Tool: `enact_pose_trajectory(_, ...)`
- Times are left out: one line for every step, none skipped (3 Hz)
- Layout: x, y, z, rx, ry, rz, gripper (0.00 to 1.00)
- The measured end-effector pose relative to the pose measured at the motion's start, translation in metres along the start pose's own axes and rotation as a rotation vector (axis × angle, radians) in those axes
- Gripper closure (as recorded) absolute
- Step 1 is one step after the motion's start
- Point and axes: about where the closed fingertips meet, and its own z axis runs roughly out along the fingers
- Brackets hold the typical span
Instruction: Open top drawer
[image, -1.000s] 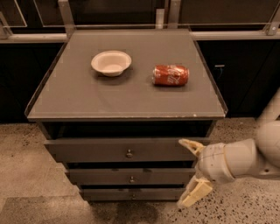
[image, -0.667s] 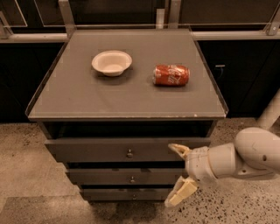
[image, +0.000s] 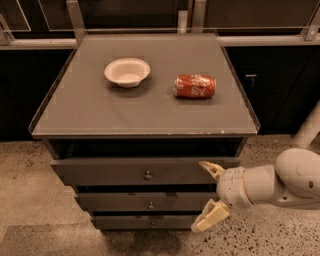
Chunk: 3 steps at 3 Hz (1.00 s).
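Observation:
The top drawer (image: 110, 172) is the widest dark grey front under the cabinet top, with a small round metal knob (image: 148, 175) at its centre. It sits a little proud of the two narrower drawers below. My gripper (image: 209, 194) reaches in from the right, in front of the drawer fronts and right of the knob, apart from it. It is open and empty: one cream finger (image: 212, 168) lies over the top drawer's right part, the other (image: 210, 217) hangs lower, by the bottom drawers.
On the grey cabinet top (image: 90, 112) stand a white bowl (image: 127, 72) and a red soda can (image: 195, 86) lying on its side. Two lower drawers (image: 115, 201) have similar knobs. Dark cabinets flank the unit; speckled floor (image: 35, 190) lies in front.
My gripper has moved left along the drawer fronts, closer to the top drawer's knob. Its fingers stay spread. Nothing else has moved.

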Motion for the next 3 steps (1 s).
enact_pose_trajectory(-0.009,-0.019,-0.018,0.078,0.018,-0.037,0.0)
enact_pose_trajectory(-0.006,-0.04,-0.024,0.114,0.01,-0.038,0.0)
enact_pose_trajectory(0.01,-0.058,-0.012,0.111,-0.023,-0.007,0.0)
